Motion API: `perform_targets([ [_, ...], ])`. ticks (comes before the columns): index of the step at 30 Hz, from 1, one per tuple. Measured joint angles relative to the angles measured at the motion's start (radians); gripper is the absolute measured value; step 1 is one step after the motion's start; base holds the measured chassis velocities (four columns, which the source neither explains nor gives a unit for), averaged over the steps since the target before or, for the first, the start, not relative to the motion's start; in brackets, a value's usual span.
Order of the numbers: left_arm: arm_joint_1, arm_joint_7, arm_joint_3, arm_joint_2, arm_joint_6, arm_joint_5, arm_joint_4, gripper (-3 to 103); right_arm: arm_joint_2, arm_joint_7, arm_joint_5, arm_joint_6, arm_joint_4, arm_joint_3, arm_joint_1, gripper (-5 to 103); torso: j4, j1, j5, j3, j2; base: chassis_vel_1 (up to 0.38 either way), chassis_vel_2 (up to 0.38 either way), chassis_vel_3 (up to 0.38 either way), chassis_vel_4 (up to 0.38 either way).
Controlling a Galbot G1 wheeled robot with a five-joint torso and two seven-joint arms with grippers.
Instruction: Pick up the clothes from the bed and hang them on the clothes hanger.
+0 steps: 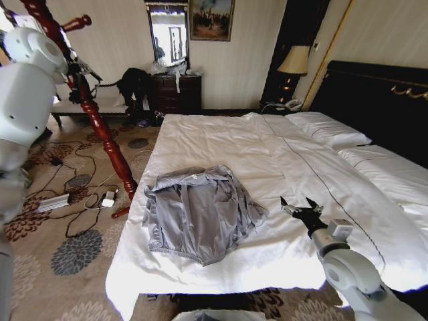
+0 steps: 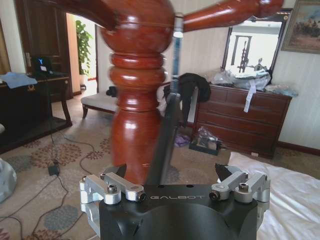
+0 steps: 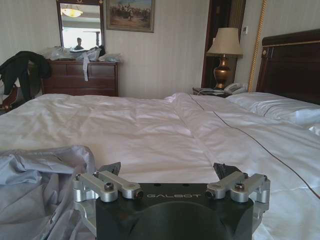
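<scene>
Head view shows the grey-blue clothes (image 1: 199, 212) lying crumpled and roughly flat on the near left part of the bed (image 1: 267, 154), collar toward the far side, close to the bed's near edge. The white duvet spreads wide around the garment, with a thin dark stitched line running from the far middle toward the near right, and pillows lie against the dark headboard (image 1: 381, 100) at the far right.

The right gripper (image 1: 301, 208) hovers low over the duvet just to the right of the clothes, apart from the fabric, with its two dark fingers spread and nothing between them. Its own wrist view shows the same: the right gripper (image 3: 170, 172) with jaws wide apart, bare duvet ahead of it and the crumpled clothes (image 3: 40, 185) close at one side.

The left arm is raised at the far left beside the reddish-brown wooden coat stand (image 1: 93, 114). In the left wrist view the left gripper (image 2: 172, 175) has its fingers spread, and the dark bar of the clothes hanger (image 2: 167, 135) rises between them without being clamped, its upper end against the stand's turned post (image 2: 137, 100).
</scene>
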Motion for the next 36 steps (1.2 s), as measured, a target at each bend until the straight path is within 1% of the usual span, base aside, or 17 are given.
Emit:
perform_targets([
  [2, -0.011, 0.008, 0.006, -0.019, -0.001, 0.008, 0.029, 102, 0.002, 0.001, 0.002, 0.0, 0.003, 0.003, -0.004, 100, 0.0004, 0.0, 0.0002, 0.0, 0.0, 0.0, 0.0, 0.0, 0.0],
  [4, -0.019, 0.019, 0.01, -0.036, -0.002, 0.021, 0.065, 98, 0.006, 0.001, 0.001, 0.001, 0.005, 0.007, -0.012, 100, 0.0014, 0.0, -0.0003, 0.0, 0.0, 0.0, 0.0, 0.0, 0.0],
  [8, -0.025, 0.032, 0.009, -0.047, -0.002, 0.043, 0.091, 96, 0.01, 0.0, -0.001, 0.003, 0.005, 0.012, -0.02, 100, 0.0011, 0.0, -0.0004, 0.0, 0.0, 0.0, 0.0, 0.0, 0.0],
  [10, -0.028, 0.043, 0.01, -0.047, -0.003, 0.054, 0.097, 85, 0.011, 0.0, -0.002, 0.004, 0.005, 0.016, -0.022, 100, 0.0009, 0.0, -0.0001, 0.0, 0.0, 0.0, 0.0, 0.0, 0.0],
  [11, -0.028, 0.043, 0.01, -0.047, -0.003, 0.054, 0.097, 85, 0.011, 0.0, -0.002, 0.004, 0.005, 0.016, -0.022, 100, 0.0009, 0.0, -0.0001, 0.0, 0.0, 0.0, 0.0, 0.0, 0.0],
  [14, -0.036, 0.068, 0.013, -0.049, -0.009, 0.079, 0.117, 70, 0.011, 0.0, -0.001, 0.005, 0.005, 0.018, -0.021, 100, 0.0015, 0.0, -0.0006, 0.0, 0.0, 0.0, 0.0, 0.0, 0.0],
  [16, -0.038, 0.071, 0.012, -0.053, -0.01, 0.081, 0.126, 70, 0.012, 0.0, -0.001, 0.005, 0.006, 0.016, -0.019, 100, 0.0017, 0.0, -0.0006, 0.0, 0.0, 0.0, 0.0, 0.0, 0.0],
  [19, -0.041, 0.079, 0.009, -0.061, -0.01, 0.086, 0.142, 53, 0.012, 0.0, 0.001, 0.005, 0.009, 0.016, -0.018, 100, 0.0006, 0.0, -0.0002, 0.0, 0.0, 0.0, 0.0, 0.0, 0.0],
  [20, -0.041, 0.079, 0.009, -0.061, -0.01, 0.086, 0.142, 53, 0.012, 0.0, 0.001, 0.005, 0.009, 0.016, -0.018, 100, 0.0006, 0.0, -0.0002, 0.0, 0.0, 0.0, 0.0, 0.0, 0.0],
  [23, -0.035, 0.083, 0.007, -0.054, -0.012, 0.095, 0.138, 37, 0.011, 0.0, 0.002, 0.006, 0.012, 0.026, -0.026, 100, 0.001, 0.0, -0.0003, 0.0, 0.0, 0.0, 0.0, 0.0, 0.0],
  [24, -0.033, 0.084, 0.007, -0.052, -0.014, 0.099, 0.138, 37, 0.011, 0.0, 0.002, 0.006, 0.013, 0.027, -0.027, 100, 0.0013, 0.0, -0.0006, 0.0, 0.0, 0.0, 0.0, 0.0, 0.0],
  [27, -0.032, 0.086, 0.006, -0.049, -0.017, 0.107, 0.134, 26, 0.012, 0.0, 0.002, 0.007, 0.013, 0.027, -0.027, 100, 0.0015, 0.0, -0.0006, 0.0, 0.0, 0.0, 0.0, 0.0, 0.0],
  [28, -0.032, 0.088, 0.006, -0.048, -0.018, 0.107, 0.132, 26, 0.013, 0.0, 0.002, 0.007, 0.013, 0.026, -0.027, 100, 0.0015, 0.0, -0.0006, 0.0, 0.0, 0.0, 0.0, 0.0, 0.0],
  [29, -0.032, 0.091, 0.006, -0.048, -0.018, 0.107, 0.126, 17, 0.014, 0.0, 0.001, 0.007, 0.013, 0.023, -0.026, 100, 0.0006, 0.0, -0.0004, 0.0, 0.0, 0.0, 0.0, 0.0, 0.0],
  [32, -0.032, 0.089, 0.006, -0.046, -0.019, 0.11, 0.117, 16, 0.016, 0.0, 0.0, 0.007, 0.013, 0.016, -0.024, 100, 0.0004, 0.0, 0.0, 0.0, 0.0, 0.0, 0.0, 0.0, 0.0],
  [34, -0.031, 0.087, 0.006, -0.043, -0.019, 0.112, 0.106, 16, 0.017, 0.0, -0.002, 0.007, 0.012, 0.012, -0.023, 100, 0.0016, 0.0, -0.0003, 0.0, 0.0, 0.0, 0.0, 0.0, 0.0],
  [36, -0.028, 0.084, 0.006, -0.039, -0.019, 0.113, 0.094, 16, 0.018, -0.001, -0.003, 0.007, 0.012, 0.01, -0.023, 100, 0.0015, 0.0, -0.0006, 0.0, 0.0, 0.0, 0.0, 0.0, 0.0],
])
